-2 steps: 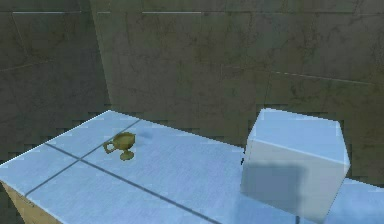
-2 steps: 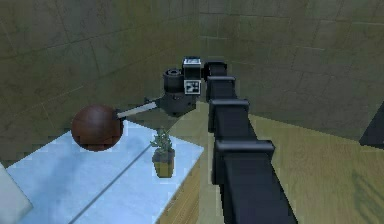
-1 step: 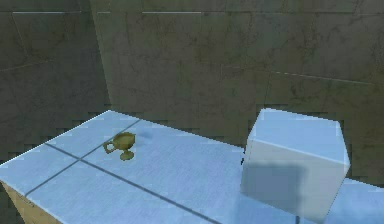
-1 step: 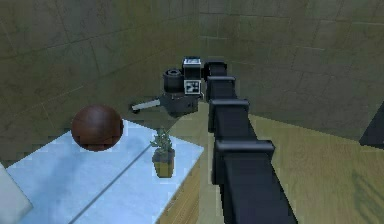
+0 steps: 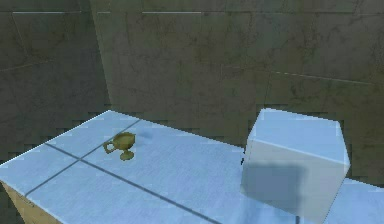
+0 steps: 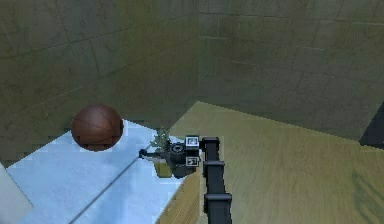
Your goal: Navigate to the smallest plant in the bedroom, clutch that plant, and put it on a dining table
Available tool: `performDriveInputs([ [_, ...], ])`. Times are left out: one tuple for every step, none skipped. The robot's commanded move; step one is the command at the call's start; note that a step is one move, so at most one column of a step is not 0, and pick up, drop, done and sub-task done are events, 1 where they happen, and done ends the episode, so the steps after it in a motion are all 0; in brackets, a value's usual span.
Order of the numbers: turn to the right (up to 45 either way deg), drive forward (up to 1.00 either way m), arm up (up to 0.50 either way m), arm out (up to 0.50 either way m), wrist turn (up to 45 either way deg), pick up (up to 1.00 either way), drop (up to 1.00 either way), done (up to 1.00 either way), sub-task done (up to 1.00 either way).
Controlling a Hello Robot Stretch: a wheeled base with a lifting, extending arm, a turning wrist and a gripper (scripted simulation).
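In the arm side view the dark arm rises from the bottom edge and ends at the gripper, at the far right corner of a pale blue tiled tabletop. A small greenish and tan thing, perhaps the plant, sits at the gripper's far end against the tabletop. I cannot tell whether the gripper holds it or whether it rests on the surface.
A brown ball lies on the tabletop left of the gripper. In the forward view the same pale tabletop carries a small gold cup and a white box. Dark tiled walls stand behind. Wooden floor lies to the right.
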Motion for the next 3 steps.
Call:
performDriveInputs([
  [0.0, 0.0, 0.0, 0.0, 0.0, 1.0, 0.0, 0.0, 0.0],
  [0.0, 0.0, 0.1, 0.0, 0.0, 0.0, 0.0, 0.0, 0.0],
  [0.0, 0.0, 0.1, 0.0, 0.0, 0.0, 0.0, 0.0, 0.0],
])
